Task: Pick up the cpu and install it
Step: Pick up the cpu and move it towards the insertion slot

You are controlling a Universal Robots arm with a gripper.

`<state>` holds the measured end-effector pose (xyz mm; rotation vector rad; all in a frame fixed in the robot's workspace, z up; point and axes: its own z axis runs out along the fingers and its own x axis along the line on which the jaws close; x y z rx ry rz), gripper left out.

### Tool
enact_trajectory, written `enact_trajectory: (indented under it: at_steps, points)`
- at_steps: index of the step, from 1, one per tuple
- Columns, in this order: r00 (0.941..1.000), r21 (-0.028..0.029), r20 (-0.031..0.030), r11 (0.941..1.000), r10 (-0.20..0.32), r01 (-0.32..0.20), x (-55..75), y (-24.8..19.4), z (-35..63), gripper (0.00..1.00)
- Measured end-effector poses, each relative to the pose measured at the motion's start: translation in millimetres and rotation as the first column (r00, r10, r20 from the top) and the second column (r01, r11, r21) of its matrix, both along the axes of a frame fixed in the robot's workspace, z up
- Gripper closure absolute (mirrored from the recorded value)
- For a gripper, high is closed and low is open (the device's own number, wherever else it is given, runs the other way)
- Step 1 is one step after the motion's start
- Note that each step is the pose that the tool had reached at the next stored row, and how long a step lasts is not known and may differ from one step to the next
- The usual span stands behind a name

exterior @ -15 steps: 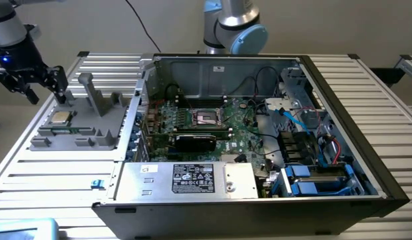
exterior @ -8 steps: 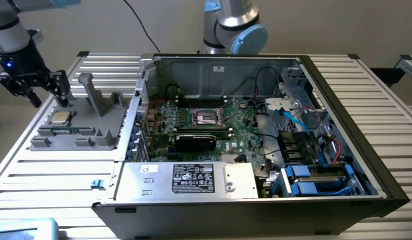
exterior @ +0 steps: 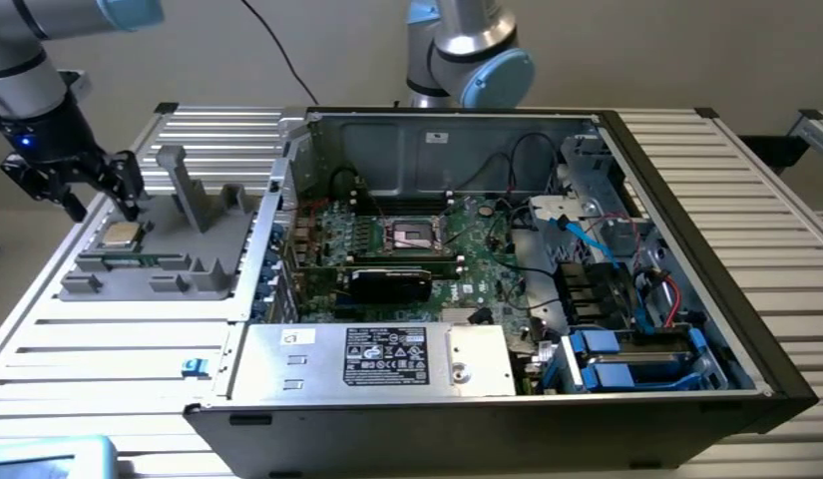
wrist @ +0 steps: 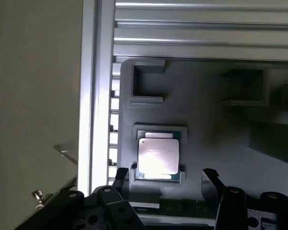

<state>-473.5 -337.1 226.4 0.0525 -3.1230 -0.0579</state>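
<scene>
The cpu (exterior: 120, 236) is a small square chip with a shiny silver top, lying flat in a recess of the grey fixture tray (exterior: 185, 274) on the exterior view's left. My gripper (exterior: 103, 208) hangs just above and slightly behind it, open, holding nothing. In the wrist view the cpu (wrist: 157, 155) lies just beyond my two black fingertips (wrist: 121, 176), a little off the middle of the open gripper (wrist: 165, 176). The black square socket (exterior: 415, 234) sits framed in metal on the green motherboard inside the open computer case (exterior: 677, 160).
A black graphics card (exterior: 391, 281) lies just in front of the socket. A silver power supply (exterior: 384, 357) fills the case's near side, with cables and blue drive bays (exterior: 624, 359) on the exterior view's right. Upright grey posts (exterior: 185, 190) rise from the tray. Another arm's base (exterior: 465, 50) stands behind the case.
</scene>
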Motion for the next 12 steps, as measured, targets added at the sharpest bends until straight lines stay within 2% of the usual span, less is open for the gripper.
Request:
enact_trajectory:
  at_steps: [6, 12]
  points:
    - [1.0, -0.0006, 0.0002, 1.0, 0.0, 0.0, -2.8, 0.4, -3.5, 0.29]
    - [1.0, -0.0052, 0.0001, 1.0, 0.0, 0.0, -3.3, 3.9, -12.9, 0.29]
